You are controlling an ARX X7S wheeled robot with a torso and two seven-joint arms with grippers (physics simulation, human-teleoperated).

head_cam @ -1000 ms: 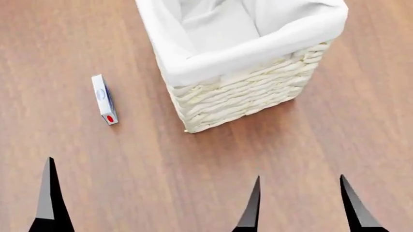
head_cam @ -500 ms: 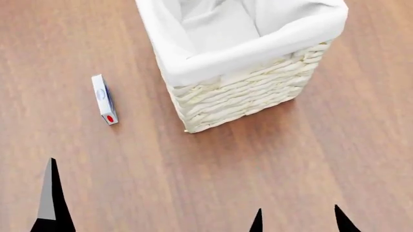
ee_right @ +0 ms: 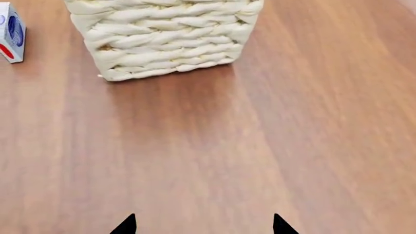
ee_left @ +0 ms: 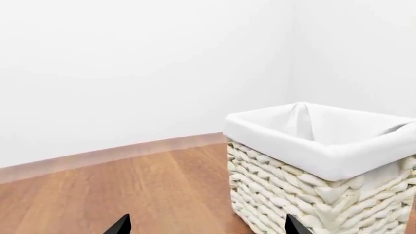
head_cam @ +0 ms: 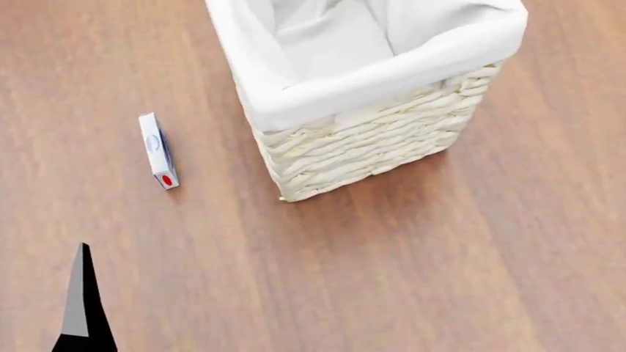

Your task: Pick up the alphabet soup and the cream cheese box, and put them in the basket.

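Observation:
The cream-white wicker basket (head_cam: 372, 139) with a white cloth liner stands on the wooden floor at the top centre of the head view; it also shows in the left wrist view (ee_left: 312, 195) and the right wrist view (ee_right: 162, 39). The cream cheese box (head_cam: 157, 151) stands on its edge to the left of the basket, also in the right wrist view (ee_right: 11, 31). The alphabet soup is out of view. My left gripper (ee_left: 204, 226) is open and empty, one fingertip (head_cam: 83, 301) showing at the lower left. My right gripper (ee_right: 202, 226) is open and empty above bare floor, short of the basket.
Wooden floor (head_cam: 440, 257) lies all round the basket. In the left wrist view a white wall (ee_left: 130, 73) with a skirting board rises behind the floor.
My right gripper has drawn back down and out of the head view. The left fingertip has dropped slightly. The box and basket have not moved.

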